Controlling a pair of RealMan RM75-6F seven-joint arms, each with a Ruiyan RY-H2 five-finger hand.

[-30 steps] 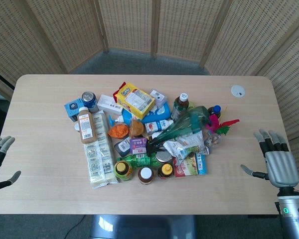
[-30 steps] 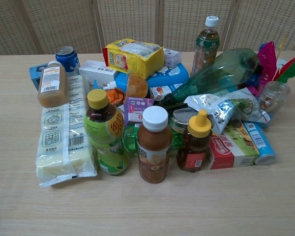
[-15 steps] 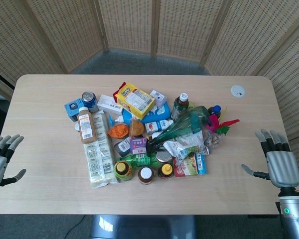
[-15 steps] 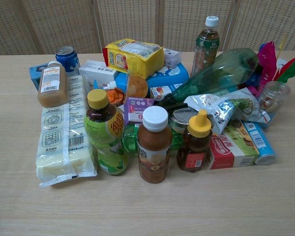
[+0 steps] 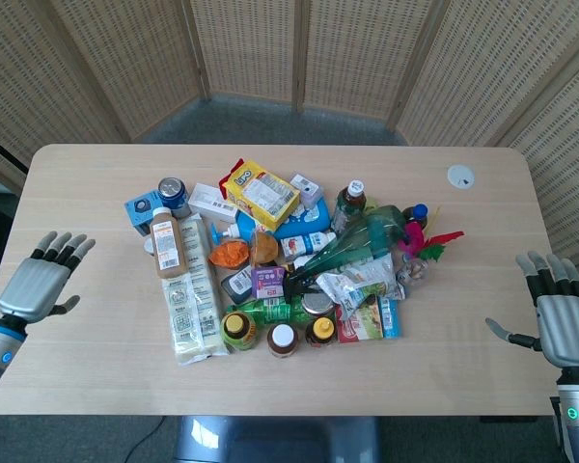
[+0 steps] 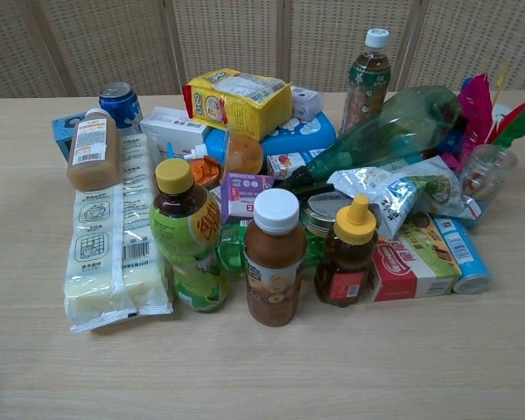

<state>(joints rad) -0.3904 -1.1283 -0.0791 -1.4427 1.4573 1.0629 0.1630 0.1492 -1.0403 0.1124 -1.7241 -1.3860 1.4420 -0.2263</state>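
Left hand hovers over the table near its left edge, palm down, fingers spread, holding nothing; nearest is the small blue box, well apart. Right hand at the right edge, fingers spread upward, empty, far from the heap.

Counts of the goods lying heaped at the middle of the table

Standing along the near edge are three capped bottles; one blue can, one yellow box and one long noodle pack are in the heap too.
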